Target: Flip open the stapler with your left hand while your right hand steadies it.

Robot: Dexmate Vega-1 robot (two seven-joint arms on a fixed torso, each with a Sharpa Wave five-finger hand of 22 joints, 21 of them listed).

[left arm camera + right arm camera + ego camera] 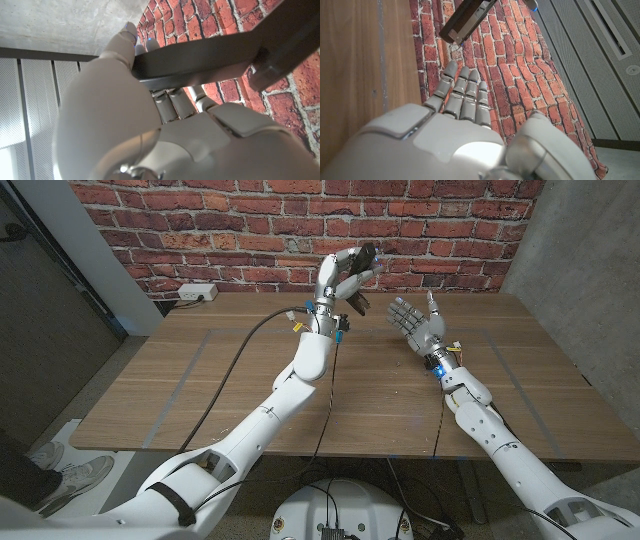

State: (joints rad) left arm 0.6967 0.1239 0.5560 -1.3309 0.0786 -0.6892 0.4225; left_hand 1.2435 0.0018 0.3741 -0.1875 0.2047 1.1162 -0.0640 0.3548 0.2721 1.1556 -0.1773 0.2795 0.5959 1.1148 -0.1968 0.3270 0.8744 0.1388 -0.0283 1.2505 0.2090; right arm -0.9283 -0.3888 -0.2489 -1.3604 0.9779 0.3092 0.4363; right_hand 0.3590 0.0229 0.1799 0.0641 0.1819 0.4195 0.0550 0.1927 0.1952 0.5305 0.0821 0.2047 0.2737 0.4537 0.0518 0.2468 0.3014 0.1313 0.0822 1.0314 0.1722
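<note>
My left hand (342, 277) is raised high over the table's far middle, close to the brick wall, and grips the dark stapler (366, 254). In the left wrist view the stapler (210, 60) is a long dark bar lying across the fingers of my left hand (125, 105). My right hand (415, 320) is lifted off the table to the right of the stapler, fingers spread and holding nothing, a short gap away from it. The right wrist view shows the stapler (467, 20) beyond the fingertips of my right hand (462, 125), not touching them.
A white power strip (197, 293) lies at the wooden table's (250, 390) far left edge by the brick wall (200, 230). A black cable (235, 370) runs along my left arm. A person's shoes (70, 470) stand on the floor at the lower left.
</note>
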